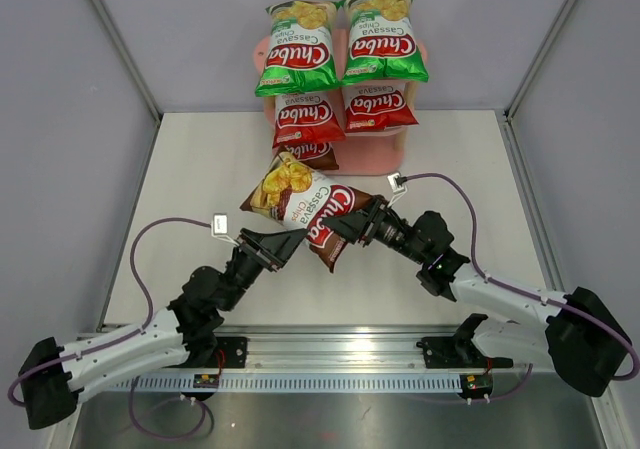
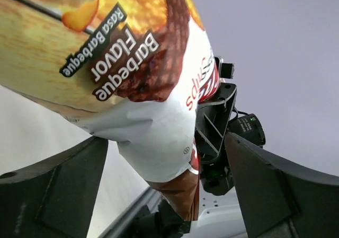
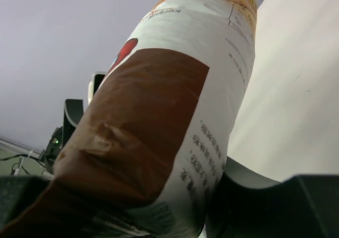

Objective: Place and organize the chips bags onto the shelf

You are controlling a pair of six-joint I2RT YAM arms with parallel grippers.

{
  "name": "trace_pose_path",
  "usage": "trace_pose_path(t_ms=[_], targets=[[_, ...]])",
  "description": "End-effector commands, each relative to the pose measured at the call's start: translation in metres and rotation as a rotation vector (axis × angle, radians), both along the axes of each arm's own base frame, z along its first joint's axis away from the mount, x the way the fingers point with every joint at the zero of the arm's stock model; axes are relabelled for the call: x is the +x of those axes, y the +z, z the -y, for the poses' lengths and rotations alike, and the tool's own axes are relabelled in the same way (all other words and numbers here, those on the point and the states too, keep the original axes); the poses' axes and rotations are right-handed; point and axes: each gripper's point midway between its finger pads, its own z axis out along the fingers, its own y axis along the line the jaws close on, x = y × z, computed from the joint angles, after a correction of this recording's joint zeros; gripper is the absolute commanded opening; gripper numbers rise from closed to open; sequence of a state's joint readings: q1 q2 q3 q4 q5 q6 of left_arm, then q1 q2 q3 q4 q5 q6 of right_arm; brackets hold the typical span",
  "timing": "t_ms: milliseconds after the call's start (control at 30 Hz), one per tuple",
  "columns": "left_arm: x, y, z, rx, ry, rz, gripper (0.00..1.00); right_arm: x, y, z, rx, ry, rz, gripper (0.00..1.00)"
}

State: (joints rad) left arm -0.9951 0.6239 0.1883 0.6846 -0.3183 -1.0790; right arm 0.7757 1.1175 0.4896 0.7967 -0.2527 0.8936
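— Surface and room?
— White table (image 1: 200, 169), grey walls (image 1: 180, 39); pink shelf (image 1: 385, 154) at far centre.
— Grippers?
— Right gripper (image 1: 342, 229) clamps the brown bag (image 1: 305, 207) mid-table. Left gripper (image 1: 292, 243) gapes wide beneath it.

shelf (image 1: 375, 157) mostly covered by chips bags (image 1: 300, 49) | lower brown bag (image 1: 315, 154) half hidden, centre frame | held bag (image 3: 175, 116) cropped top, bottom

Glossy, crinkled plastic-film brown chips bag (image 1: 305, 207); matt black plastic right gripper (image 1: 337, 231); smooth matt off-white table (image 1: 200, 169).
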Motion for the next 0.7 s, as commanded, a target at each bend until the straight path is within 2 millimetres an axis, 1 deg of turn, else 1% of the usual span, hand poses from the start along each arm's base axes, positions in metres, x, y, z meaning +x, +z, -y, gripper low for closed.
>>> trace_pose_path(t_ms=[0,33,67,100,133,167,233,267,300,367,400,433,467,500,533,600,667], targets=[[0.009,0.006,-0.019,0.06,0.101,-0.012,0.99,0.002,0.027,0.012,0.054,-0.034,0.072,0.31],[0.015,-0.01,-0.026,0.153,0.154,-0.061,0.99,0.005,0.023,0.016,0.055,-0.044,0.062,0.31],[0.016,-0.012,-0.033,0.181,0.179,-0.075,0.99,0.012,0.024,0.025,0.068,-0.07,0.055,0.31],[0.017,-0.034,-0.04,0.288,0.203,-0.117,0.99,0.012,0.016,0.029,0.064,-0.067,0.043,0.31],[0.02,-0.032,-0.05,0.309,0.249,-0.13,0.99,0.014,0.014,0.034,0.072,-0.075,0.038,0.31],[0.019,-0.03,-0.056,0.324,0.268,-0.136,0.99,0.019,0.009,0.043,0.087,-0.096,0.026,0.31],[0.017,-0.045,-0.07,0.433,0.297,-0.163,0.99,0.022,0.003,0.051,0.087,-0.111,0.013,0.31],[0.016,-0.048,-0.073,0.46,0.303,-0.167,0.99,0.025,-0.004,0.059,0.088,-0.133,-0.005,0.31],[0.014,-0.053,-0.079,0.506,0.307,-0.168,0.99,0.027,-0.007,0.062,0.088,-0.141,-0.013,0.31],[0.012,-0.051,-0.086,0.533,0.317,-0.166,0.99,0.029,-0.008,0.072,0.105,-0.17,-0.015,0.3],[0.011,-0.05,-0.089,0.544,0.32,-0.165,0.99,0.034,-0.016,0.081,0.104,-0.204,-0.031,0.31],[0.009,-0.052,-0.092,0.58,0.316,-0.156,0.99,0.036,-0.016,0.086,0.111,-0.221,-0.031,0.31],[0.008,-0.046,-0.094,0.587,0.315,-0.148,0.99,0.036,-0.019,0.091,0.11,-0.238,-0.033,0.31],[0.006,-0.048,-0.098,0.617,0.315,-0.15,0.99,0.039,-0.02,0.096,0.112,-0.261,-0.035,0.31],[0.005,-0.049,-0.098,0.657,0.307,-0.139,0.99,0.044,-0.02,0.104,0.114,-0.291,-0.029,0.31],[0.003,-0.043,-0.1,0.693,0.296,-0.137,0.99,0.048,-0.02,0.112,0.115,-0.319,-0.024,0.31],[0.002,-0.043,-0.099,0.736,0.279,-0.126,0.99,0.057,-0.019,0.124,0.122,-0.357,-0.028,0.31]])
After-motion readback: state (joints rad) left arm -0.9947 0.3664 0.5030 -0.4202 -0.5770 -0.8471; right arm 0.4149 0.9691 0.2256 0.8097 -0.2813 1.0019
